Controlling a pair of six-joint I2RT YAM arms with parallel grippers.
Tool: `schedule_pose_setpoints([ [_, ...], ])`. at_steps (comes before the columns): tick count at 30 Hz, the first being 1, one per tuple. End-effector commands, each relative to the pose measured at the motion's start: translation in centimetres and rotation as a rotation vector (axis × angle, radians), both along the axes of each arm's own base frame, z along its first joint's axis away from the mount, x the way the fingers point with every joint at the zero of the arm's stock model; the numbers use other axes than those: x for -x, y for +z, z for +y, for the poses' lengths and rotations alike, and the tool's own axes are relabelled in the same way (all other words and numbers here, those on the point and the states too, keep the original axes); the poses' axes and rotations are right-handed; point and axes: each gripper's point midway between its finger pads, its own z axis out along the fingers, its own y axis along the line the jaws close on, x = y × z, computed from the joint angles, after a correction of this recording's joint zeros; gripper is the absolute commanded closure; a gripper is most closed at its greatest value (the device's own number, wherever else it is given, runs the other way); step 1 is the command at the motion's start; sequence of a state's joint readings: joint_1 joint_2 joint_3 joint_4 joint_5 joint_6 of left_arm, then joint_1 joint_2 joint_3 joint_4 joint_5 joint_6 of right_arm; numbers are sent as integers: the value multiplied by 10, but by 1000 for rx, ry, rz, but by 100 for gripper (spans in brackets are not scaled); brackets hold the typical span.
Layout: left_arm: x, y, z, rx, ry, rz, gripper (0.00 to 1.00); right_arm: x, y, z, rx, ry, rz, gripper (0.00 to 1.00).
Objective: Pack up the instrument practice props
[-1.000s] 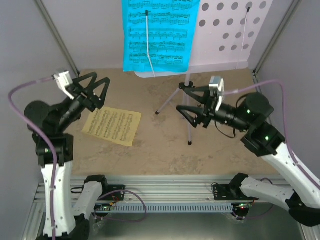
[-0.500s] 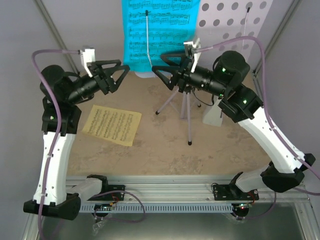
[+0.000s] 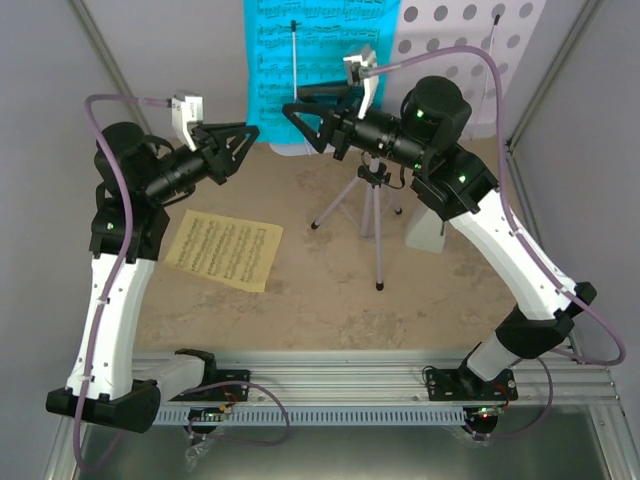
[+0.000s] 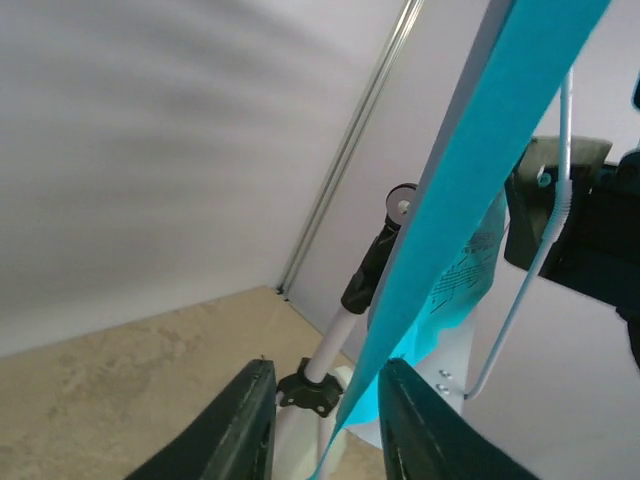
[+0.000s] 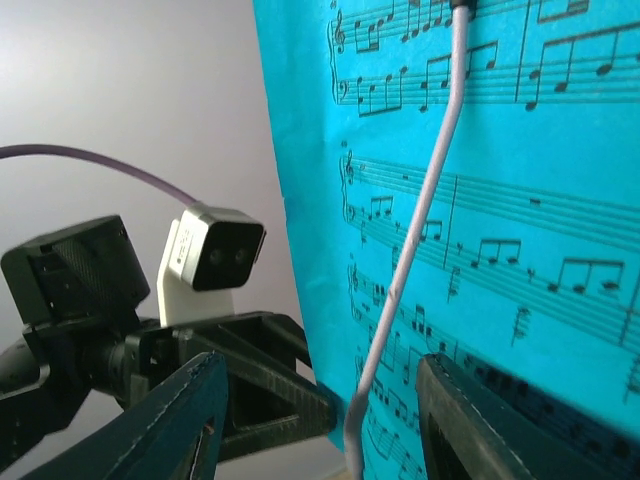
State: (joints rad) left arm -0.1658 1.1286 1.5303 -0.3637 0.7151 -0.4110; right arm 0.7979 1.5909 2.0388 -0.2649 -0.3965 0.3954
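Note:
The cyan music sheet (image 3: 300, 60) hangs on the white perforated music stand (image 3: 470, 50), pinned by a thin wire arm (image 5: 420, 230). My left gripper (image 3: 245, 150) is at the sheet's lower left edge. In the left wrist view the cyan music sheet (image 4: 470, 200) runs edge-on between my left gripper's (image 4: 325, 425) fingers, which stand narrowly open, close to the right finger (image 4: 420, 420). My right gripper (image 3: 305, 120) faces the sheet's front, open, with the wire arm between its fingers and the cyan music sheet (image 5: 520, 200) behind it. The yellow music sheet (image 3: 225, 250) lies flat on the table.
The stand's tripod (image 3: 375, 215) spreads across the middle of the table. A small grey metronome (image 3: 422, 230) stands behind my right forearm. Grey walls and corner posts (image 3: 110, 70) close the back and sides. The stand's pole (image 4: 345, 320) is just behind my left fingers.
Both arms have moved to the cyan sheet. The left went to its lower left edge, the right to its front. Both pairs of jaws have narrowed.

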Motion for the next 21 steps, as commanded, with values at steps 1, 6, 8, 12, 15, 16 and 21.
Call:
schedule_pose_setpoints([
  [1,1,7,-1,-1,-3,-29,73,5,18,4,-39,39,0,47],
  [6,-5,2,-3,-6,-13,-12,85,1,24,11,-56,50,8,52],
  [8,-6,2,-3,-8,-11,-14,91,-2,24,13,-57,47,10,54],
  [12,-5,3,-2,-9,-2,-19,100,-7,26,15,-64,34,9,67],
  [15,-4,2,-2,-8,-7,-17,100,-10,26,15,-67,18,2,84],
  [16,-3,1,-2,-9,-8,-16,100,-11,27,14,-67,10,-1,89],
  [21,-2,0,1,-2,14,-15,100,-13,25,13,-66,-4,-20,99],
])
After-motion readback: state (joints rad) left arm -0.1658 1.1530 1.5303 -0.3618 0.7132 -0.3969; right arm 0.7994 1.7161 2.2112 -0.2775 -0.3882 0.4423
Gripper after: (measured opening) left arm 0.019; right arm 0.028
